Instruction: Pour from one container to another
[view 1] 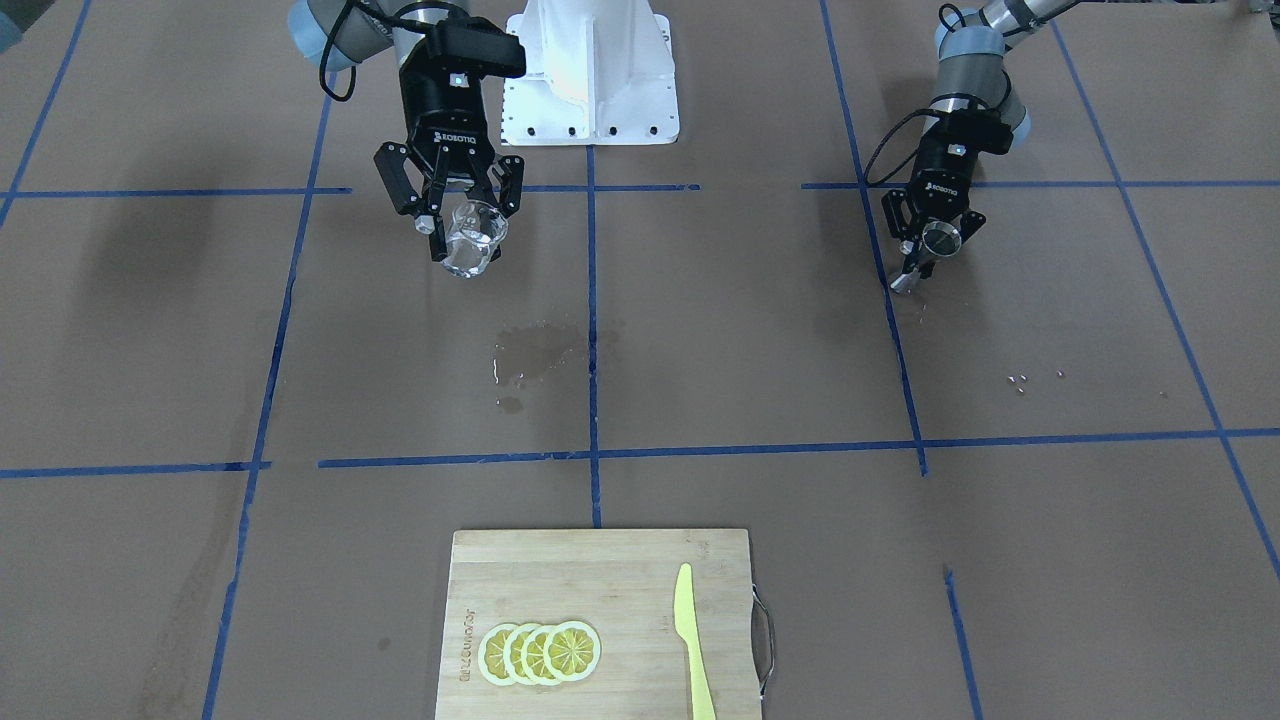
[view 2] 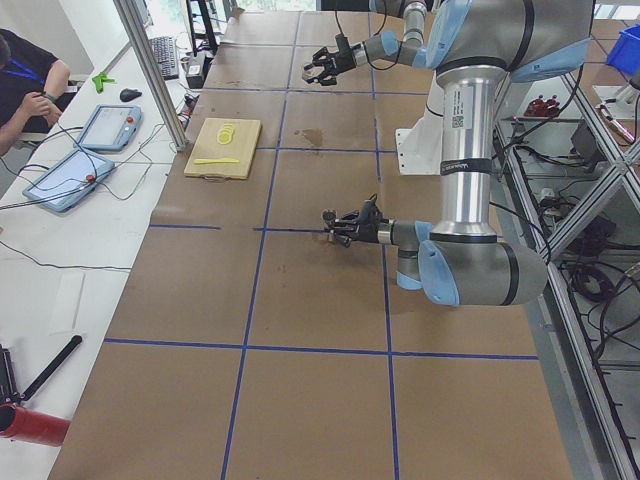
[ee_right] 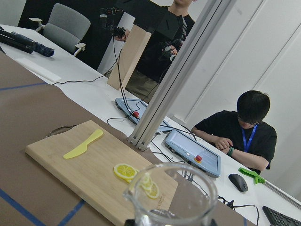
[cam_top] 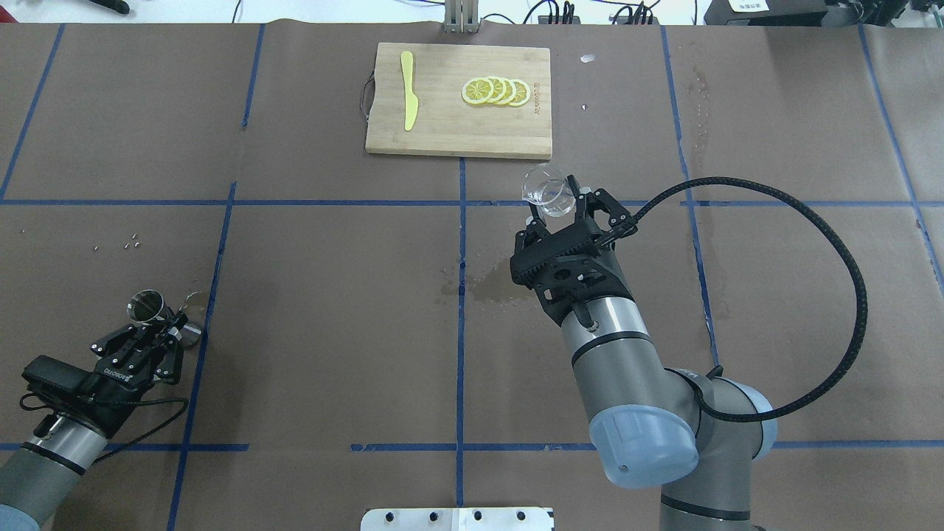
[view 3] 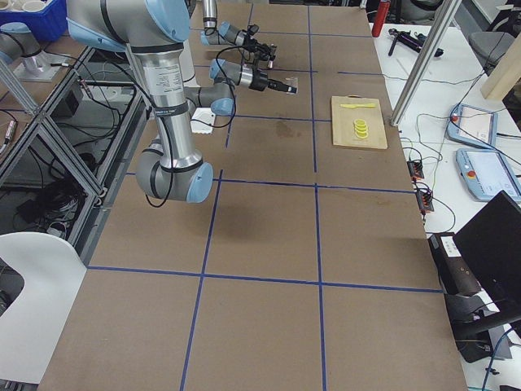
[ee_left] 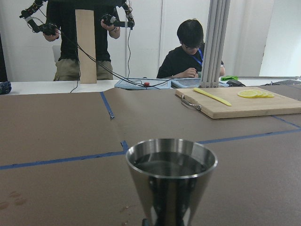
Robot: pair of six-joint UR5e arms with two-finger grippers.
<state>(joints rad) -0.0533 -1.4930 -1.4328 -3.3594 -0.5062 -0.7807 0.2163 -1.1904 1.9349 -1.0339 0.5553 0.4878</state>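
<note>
Table (cam_top: pixel 332 295) covered in brown paper with a blue tape grid, biggest thing here. Cutting board (cam_top: pixel 442 125) lies at the far edge from my base, near the middle, handle toward my left side. My right gripper (view 1: pixel 468 215) is up off the table on my right half, fingers spread wide and pinching a clear glass pitcher (view 1: pixel 472 240) between them. The pitcher is in the air, above the paper just short of the board, and well apart from the cup. My left gripper (view 1: pixel 930 245) sits low on my left half near a blue tape line, jaws pinched on the stem of a small steel cup (ee_left: pixel 171 179). The cup is upright with its mouth up, and I can't tell if its base touches the paper. Wet patch (view 1: pixel 535 350) darkens the paper at the centre line, between my arms. Yellow knife (view 1: pixel 692 640) lies on the board beside a row of overlapping lemon slices (view 1: pixel 540 652). Few tiny pale bits (view 1: pixel 1020 380) are scattered on the paper near the cup.
</note>
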